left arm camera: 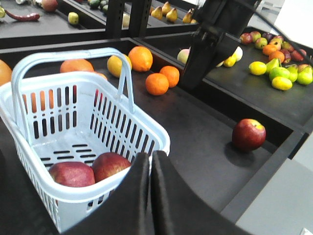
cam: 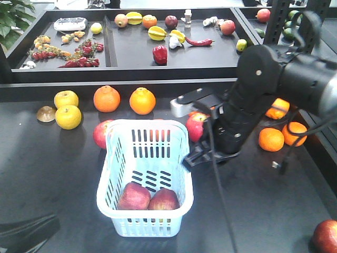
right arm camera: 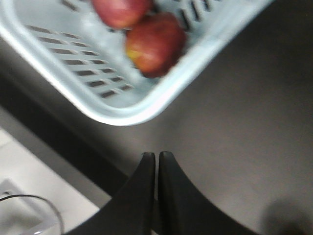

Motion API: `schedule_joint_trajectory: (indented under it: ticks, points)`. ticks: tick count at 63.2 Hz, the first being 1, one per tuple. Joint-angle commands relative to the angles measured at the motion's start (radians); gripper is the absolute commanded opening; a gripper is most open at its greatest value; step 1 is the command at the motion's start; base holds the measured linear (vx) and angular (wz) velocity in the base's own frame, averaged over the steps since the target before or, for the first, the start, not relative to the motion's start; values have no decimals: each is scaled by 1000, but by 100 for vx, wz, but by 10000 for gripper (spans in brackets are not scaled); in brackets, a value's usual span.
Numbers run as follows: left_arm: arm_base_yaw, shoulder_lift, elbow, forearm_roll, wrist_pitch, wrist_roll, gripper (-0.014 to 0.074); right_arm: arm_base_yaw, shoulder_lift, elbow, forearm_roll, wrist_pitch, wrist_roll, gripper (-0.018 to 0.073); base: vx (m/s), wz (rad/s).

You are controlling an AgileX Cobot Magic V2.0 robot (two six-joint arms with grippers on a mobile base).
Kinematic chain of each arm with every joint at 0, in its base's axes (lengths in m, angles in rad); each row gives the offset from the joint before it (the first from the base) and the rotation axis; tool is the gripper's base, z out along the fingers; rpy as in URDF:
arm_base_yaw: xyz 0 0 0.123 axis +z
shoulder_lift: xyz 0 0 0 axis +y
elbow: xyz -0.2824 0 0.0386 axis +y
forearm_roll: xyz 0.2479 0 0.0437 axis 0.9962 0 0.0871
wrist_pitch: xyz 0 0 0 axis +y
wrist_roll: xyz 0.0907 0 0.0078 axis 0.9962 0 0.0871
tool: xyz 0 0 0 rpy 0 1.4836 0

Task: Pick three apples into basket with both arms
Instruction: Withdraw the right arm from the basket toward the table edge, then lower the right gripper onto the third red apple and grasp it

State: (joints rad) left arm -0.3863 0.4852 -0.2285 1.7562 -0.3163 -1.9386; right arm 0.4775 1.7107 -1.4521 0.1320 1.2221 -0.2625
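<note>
Two dark red apples (left arm camera: pixel 90 170) lie touching in the pale blue slotted plastic basket (left arm camera: pixel 146 132), just ahead of the left gripper (left arm camera: pixel 150 164). Both it and the right gripper (right arm camera: pixel 156 161) are closed, empty. Third apple presumably outstanding.

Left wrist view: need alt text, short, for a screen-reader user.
Two dark red apples lie in the near corner of a pale blue-white basket on a dark table, with the closed, empty left gripper just in front. A third apple sits on the table to the right, oranges behind.
</note>
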Motion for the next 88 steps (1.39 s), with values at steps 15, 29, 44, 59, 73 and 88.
schedule_joint_trajectory:
  ticks: [15,29,44,59,73,88]
  points:
    - [-4,2,12,18,14,-8,-6,-173,-211,250,-184,-82,128,-9,0,0]
    - [-4,2,12,18,14,-8,-6,-543,-369,415,-176,-153,96,-9,0,0]
    - [-4,2,12,18,14,-8,-6,-828,-361,422,24,-153,-10,17,0,0]
    - [-4,2,12,18,11,-15,-6,-853,-231,422,92,-100,-79,324,0,0]
    - [-4,2,12,18,11,-15,-6,-853,-138,422,-66,-148,17,666,0,0]
    - [-4,2,12,18,11,-15,-6,-853,-72,422,-83,-191,22,711,0,0]
